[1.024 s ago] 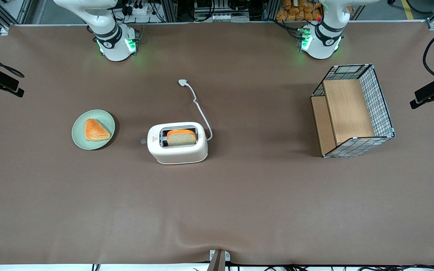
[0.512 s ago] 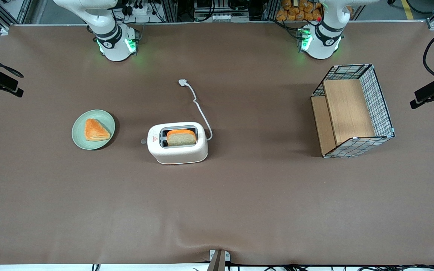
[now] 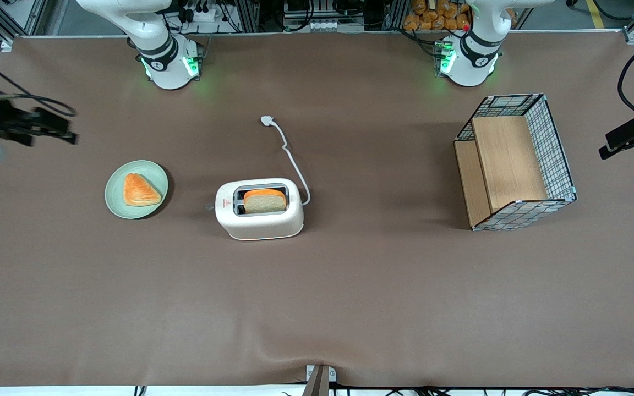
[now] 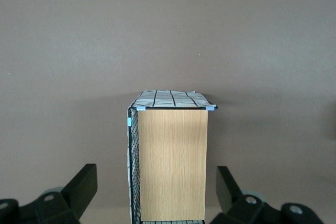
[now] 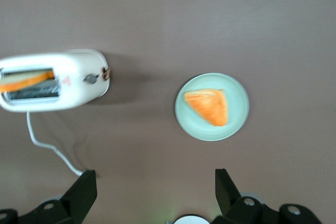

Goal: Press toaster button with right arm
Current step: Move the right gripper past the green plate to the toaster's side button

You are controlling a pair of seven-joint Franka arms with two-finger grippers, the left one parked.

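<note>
Two hazards: a miss on the toaster button (image 3: 209, 207), and a shove to the toaster (image 3: 259, 212).
Cause of miss: the button is a small tab; a descent slightly off line would land on the toaster's top or on the table (image 3: 350, 286).
Cause of shove: a sideways push on the short end could slide the light toaster along its 3 o'clock line.
Secondary hazard: the plate (image 3: 136, 189) with its pastry (image 3: 140, 190) lies near, at the toaster's 9 o'clock, under the likely approach path.
Button location: on the toaster's 9 o'clock end in the front view, facing the plate.
Toaster load: one bread slice (image 3: 264, 201) in a slot.
Right arm (image 3: 152, 38): base at 11 o'clock from the toaster, reaching toward the working arm's end of the table.
Gripper (image 5: 155, 174): high above the table, about 10 o'clock from the toaster, well apart from it.
Fingers (image 5: 84, 190): spread wide, holding nothing.
Progress: button not yet touched.
</note>
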